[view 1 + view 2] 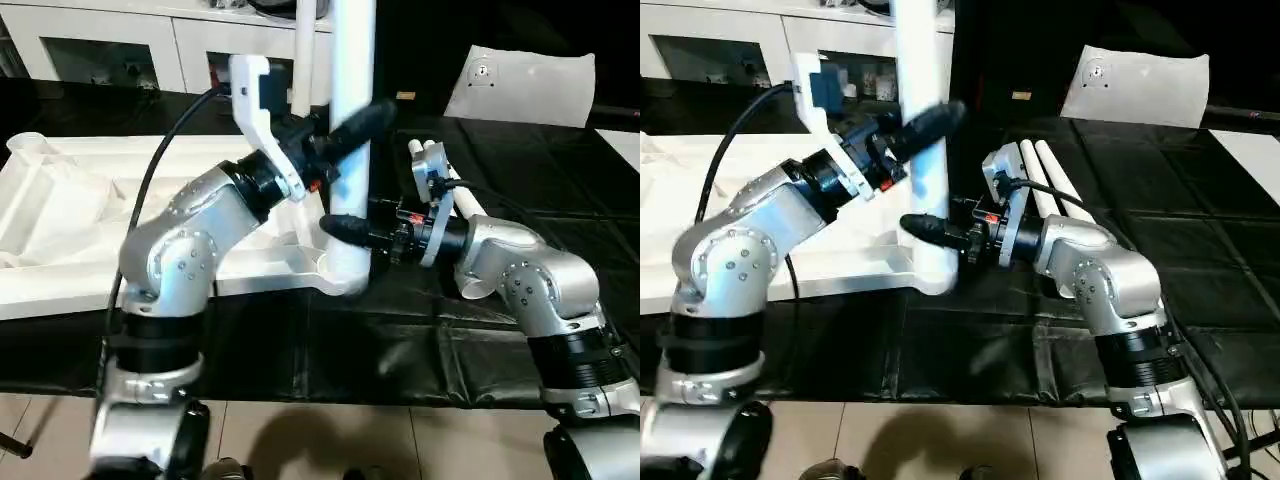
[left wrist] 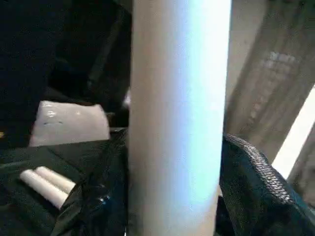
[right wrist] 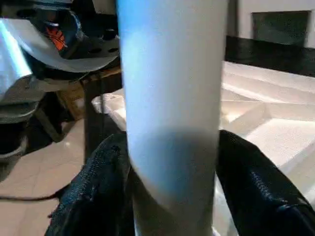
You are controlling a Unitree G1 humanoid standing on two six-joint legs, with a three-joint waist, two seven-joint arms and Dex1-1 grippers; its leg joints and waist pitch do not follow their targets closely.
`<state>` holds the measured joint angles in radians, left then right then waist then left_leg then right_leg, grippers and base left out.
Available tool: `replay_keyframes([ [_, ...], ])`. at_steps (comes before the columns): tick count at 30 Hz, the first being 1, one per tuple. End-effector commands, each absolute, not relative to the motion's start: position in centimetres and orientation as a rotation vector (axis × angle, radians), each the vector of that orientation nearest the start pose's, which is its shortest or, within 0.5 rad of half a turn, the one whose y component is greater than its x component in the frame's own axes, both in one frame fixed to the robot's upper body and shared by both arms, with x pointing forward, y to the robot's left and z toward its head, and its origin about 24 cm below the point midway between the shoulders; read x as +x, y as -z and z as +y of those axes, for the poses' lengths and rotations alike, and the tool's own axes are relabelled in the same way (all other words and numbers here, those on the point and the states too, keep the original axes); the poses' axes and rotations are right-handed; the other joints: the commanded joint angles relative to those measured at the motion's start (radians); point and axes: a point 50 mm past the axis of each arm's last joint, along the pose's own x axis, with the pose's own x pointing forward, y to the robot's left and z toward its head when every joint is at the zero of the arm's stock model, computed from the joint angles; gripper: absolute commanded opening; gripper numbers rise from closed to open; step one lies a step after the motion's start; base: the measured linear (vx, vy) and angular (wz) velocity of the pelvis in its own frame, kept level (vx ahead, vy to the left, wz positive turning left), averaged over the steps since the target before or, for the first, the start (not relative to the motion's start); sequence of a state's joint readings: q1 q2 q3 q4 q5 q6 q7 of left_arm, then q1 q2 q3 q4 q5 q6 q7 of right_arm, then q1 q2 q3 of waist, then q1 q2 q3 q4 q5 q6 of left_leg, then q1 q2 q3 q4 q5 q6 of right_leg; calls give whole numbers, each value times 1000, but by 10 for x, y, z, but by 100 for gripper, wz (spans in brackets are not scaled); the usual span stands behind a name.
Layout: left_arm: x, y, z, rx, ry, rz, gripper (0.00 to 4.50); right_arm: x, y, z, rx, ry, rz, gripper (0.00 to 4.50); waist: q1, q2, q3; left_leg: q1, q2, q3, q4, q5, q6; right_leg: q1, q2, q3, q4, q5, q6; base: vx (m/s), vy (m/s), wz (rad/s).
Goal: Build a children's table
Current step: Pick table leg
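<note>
Right hand (image 1: 345, 232) and left hand (image 1: 352, 128) both clamp the upright leg (image 1: 352, 60), steadying it in the top's (image 1: 60, 215) corner socket (image 1: 335, 268).

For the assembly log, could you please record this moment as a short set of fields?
stage: one leg stands upright at the near corner of the tabletop, which lies underside up
left gripper: closed around the leg, higher up
right gripper: closed around the leg, near its base
spare legs: two lying side by side on the black mat
background: flat white panel
</note>
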<state>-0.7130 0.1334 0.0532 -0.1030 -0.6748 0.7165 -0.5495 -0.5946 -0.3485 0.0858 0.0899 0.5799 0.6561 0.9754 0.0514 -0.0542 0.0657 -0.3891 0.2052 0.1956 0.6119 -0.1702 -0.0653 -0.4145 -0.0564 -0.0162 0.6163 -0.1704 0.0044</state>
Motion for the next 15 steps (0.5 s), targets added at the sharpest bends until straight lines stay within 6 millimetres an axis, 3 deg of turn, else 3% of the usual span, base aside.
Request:
replay_keyframes([
  [1,307,-226,68,-323,1147,-137,229,309,-158,-111,173,-1320,149,306,-2,-4,-79,22,15,-7,-60,-146,8,48,-48,23,-71,-244,-159,0,0,0],
  [2,307,-226,68,-323,1147,-137,229,309,-158,-111,173,-1320,149,338,-2,-5,-79,21,15,-7,-60,-150,8,48,-48,22,-70,-245,-160,0,0,0],
  [5,307,-226,68,-281,1192,-120,229,308,-155,-113,154,-1343,179,338,-3,-4,-78,21,15,-8,-60,-152,5,48,-49,23,-71,-260,-157,0,0,0],
  [7,308,-224,68,-275,1194,-103,229,308,-154,-114,155,-1341,194,338,-6,-15,-79,21,15,-6,-59,-153,6,48,-49,23,-72,-271,-155,0,0,0],
  [8,316,-218,68,-250,1130,-72,229,314,-148,-117,114,-1265,214,338,-2,-5,-78,22,16,-9,-60,-146,1,46,-50,23,-70,-271,-152,0,0,0],
  [9,320,-215,68,-237,1096,-57,229,317,-146,-119,92,-1225,224,338,-5,-7,-76,23,15,-7,-60,-158,-6,42,-48,23,-76,-287,-147,0,0,0],
  [10,323,-215,68,-243,1076,-61,229,318,-146,-119,99,-1220,220,338,-6,-9,-78,22,14,-9,-60,-166,-14,47,-50,21,-74,-301,-145,0,0,0],
  [11,329,-216,69,-259,1025,-70,229,320,-146,-120,119,-1208,211,325,-8,-2,-77,22,14,-8,-60,-169,-16,46,-49,23,-76,-298,-145,0,0,0],
  [13,334,-217,69,-277,981,-82,229,320,-146,-121,124,-1199,205,303,-9,-8,-80,21,13,-9,-59,-170,-13,49,-48,22,-75,-280,-144,0,0,0],
  [15,343,-220,74,-298,929,-103,229,324,-148,-125,163,-1159,188,298,-11,-2,-81,20,12,-9,-58,-163,-7,49,-48,23,-75,-251,-153,0,0,0],
])
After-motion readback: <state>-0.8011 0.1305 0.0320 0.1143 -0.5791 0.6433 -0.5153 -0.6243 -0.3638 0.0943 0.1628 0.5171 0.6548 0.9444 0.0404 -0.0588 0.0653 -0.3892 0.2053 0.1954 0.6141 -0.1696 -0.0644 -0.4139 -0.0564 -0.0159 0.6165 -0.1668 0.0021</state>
